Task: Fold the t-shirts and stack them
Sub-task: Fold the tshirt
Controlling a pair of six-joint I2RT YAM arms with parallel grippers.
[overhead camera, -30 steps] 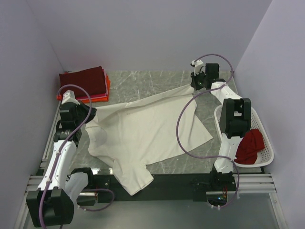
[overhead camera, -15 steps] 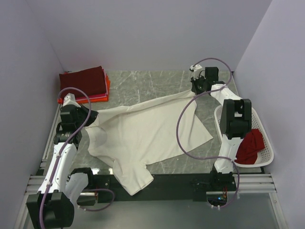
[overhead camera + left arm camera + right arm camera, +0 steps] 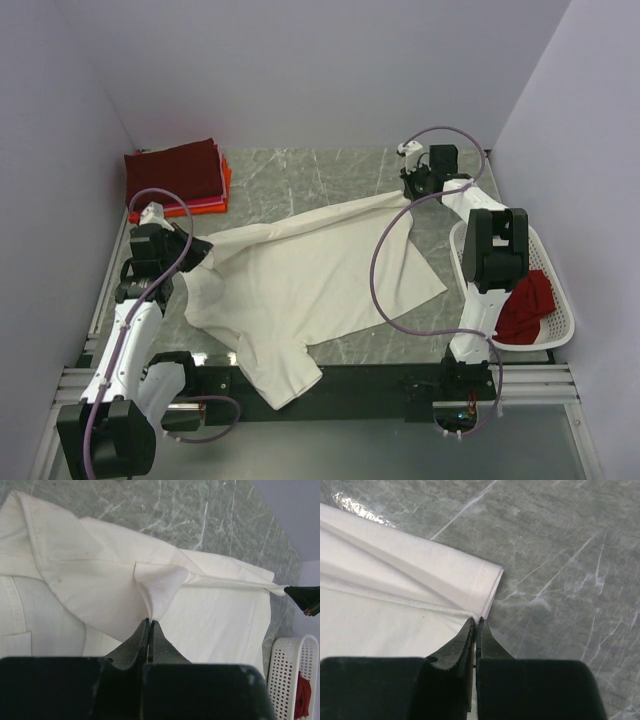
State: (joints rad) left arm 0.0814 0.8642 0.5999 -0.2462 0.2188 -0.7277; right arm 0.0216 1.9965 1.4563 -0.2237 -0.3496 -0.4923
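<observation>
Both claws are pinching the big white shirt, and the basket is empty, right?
Not quite. The left claw and right claw do pinch the white shirt, but the basket isn't empty: the top view shows a red shirt in it.

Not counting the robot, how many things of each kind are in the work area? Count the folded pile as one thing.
cream shirt, spread out: 1
folded pile: 1
basket: 1
red cloth in the basket: 1
Total: 4

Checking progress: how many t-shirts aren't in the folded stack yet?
2: cream t-shirt spread mid-table; red t-shirt bunched in the white basket at right, which may hide more.
</observation>
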